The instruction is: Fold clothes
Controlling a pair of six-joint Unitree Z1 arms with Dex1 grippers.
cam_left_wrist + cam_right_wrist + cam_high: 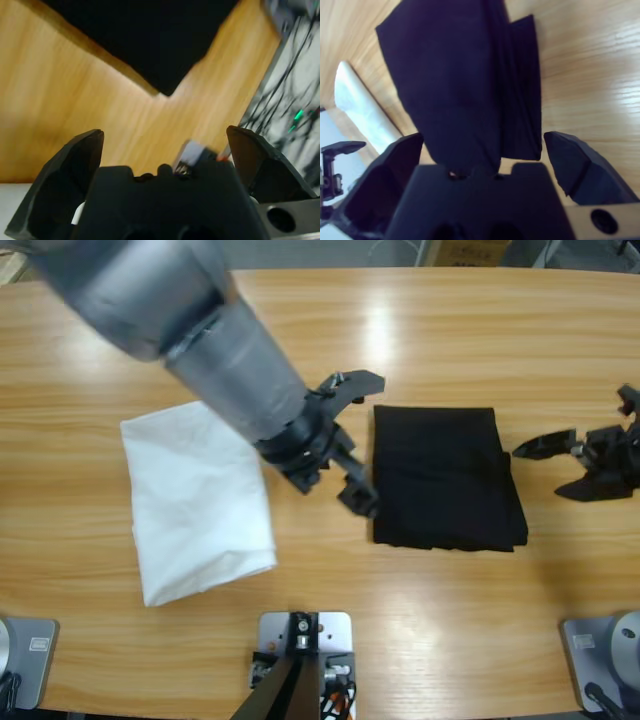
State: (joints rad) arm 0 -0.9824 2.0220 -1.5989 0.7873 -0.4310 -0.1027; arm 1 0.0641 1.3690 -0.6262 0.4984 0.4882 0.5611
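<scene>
High view shows the black polo shirt already reduced to a compact, roughly square packet, lying flat on the table a little to the 3 o'clock side of centre. No collar, buttons or sleeves can be seen; they appear tucked inside. Its edges look fairly even, though the side at 3 o'clock shows stacked layers slightly stepped. Judging from this, the folding itself seems essentially done — what may remain is a last tidy or simply drawing the arms away.

At 9 o'clock of the shirt, well apart from it, lies a white folded garment, untouched by either arm.

The left gripper hangs just beside the shirt's 9 o'clock edge, jaws spread wide with nothing between them; in the left wrist view only a corner of the black cloth shows beyond it, clear of the jaws. The right gripper sits near the shirt's 3 o'clock edge, also spread and empty — the right wrist view looks along the packet, whose near end lies close in front of the gripper without being pinched.
</scene>
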